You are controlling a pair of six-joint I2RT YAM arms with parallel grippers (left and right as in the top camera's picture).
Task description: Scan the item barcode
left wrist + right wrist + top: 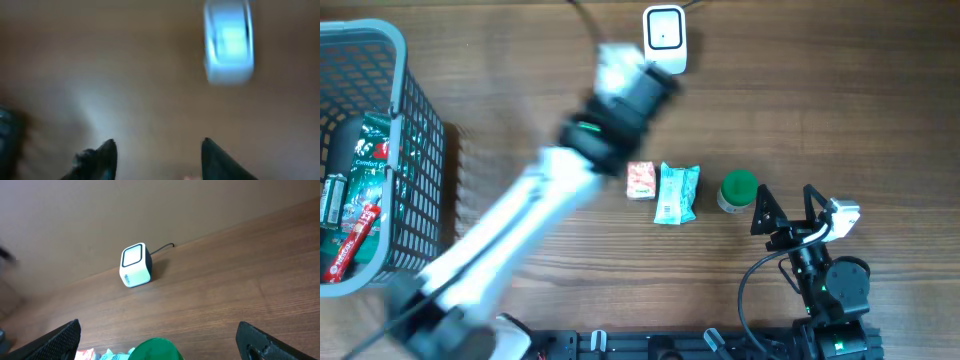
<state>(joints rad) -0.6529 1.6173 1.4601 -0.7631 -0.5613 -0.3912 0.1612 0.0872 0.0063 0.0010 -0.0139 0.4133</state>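
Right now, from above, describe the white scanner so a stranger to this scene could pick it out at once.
Start at the wooden table and go to its far edge, top centre from overhead, beyond the row of small items. There stands the scanner, a white rounded box with a dark-rimmed square window. Unlike the colourful items, it is white and trails a cable.
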